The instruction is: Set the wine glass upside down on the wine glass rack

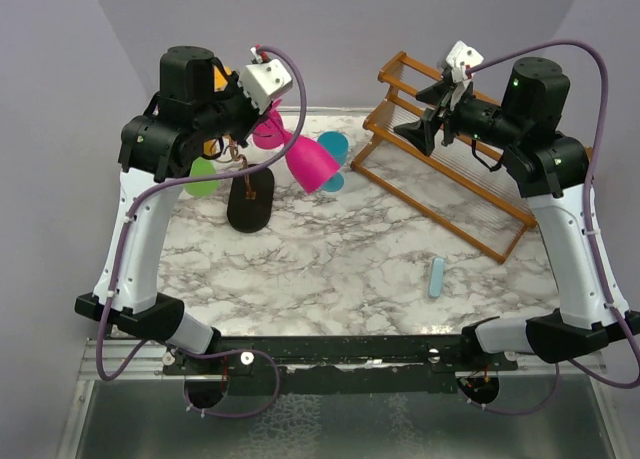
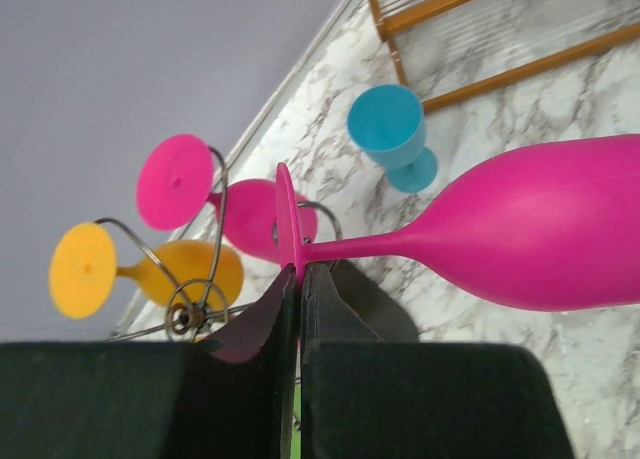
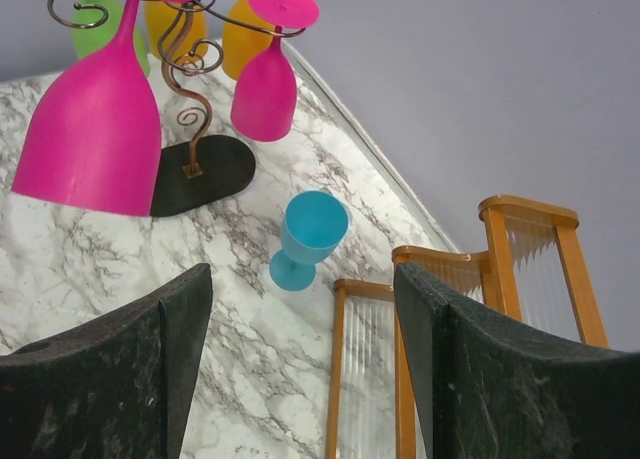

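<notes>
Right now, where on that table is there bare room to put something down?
The front of the table is bare, from the wire rack across to the small blue bar. The back is crowded: hung glasses on the wire rack, the pink glass in the left gripper, the blue glass and the wooden rack.

A big pink glass [image 3: 95,129] points bowl-down beside the wire rack [image 3: 190,114], where a smaller pink glass [image 3: 265,89] hangs. A blue cup [image 3: 312,234] stands right of the rack's base, seen between the widely spread right gripper [image 3: 300,284].
</notes>
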You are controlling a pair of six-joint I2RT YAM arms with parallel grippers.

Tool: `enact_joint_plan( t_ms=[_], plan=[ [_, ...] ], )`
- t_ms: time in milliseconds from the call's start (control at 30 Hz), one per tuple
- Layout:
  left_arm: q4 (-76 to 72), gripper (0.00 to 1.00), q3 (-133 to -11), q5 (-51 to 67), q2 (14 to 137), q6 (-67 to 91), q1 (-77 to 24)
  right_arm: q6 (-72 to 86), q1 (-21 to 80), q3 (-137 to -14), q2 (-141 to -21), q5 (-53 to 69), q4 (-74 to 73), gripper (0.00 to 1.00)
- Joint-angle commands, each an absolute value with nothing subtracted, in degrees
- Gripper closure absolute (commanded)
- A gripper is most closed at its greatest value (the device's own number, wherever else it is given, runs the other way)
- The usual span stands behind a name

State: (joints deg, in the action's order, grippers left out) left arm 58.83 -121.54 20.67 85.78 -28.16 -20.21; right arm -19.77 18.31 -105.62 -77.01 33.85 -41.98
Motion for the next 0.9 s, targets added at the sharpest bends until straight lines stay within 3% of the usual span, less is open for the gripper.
enact_joint_plan(
  t_ms=[0,867],
  plan=[
    [61.53,1.0,-122.71,10.61,83.33,-36.26,-20.43,-19.36,17.5,-105.14,-74.82,35.95,-40.34,0.27],
    [55.82,1.0,-106.44,-8.78,79.84,-50.76,-20.45,-19.42,15.83,-101.99,-73.31,37.19,-39.03,0.23]
  ],
)
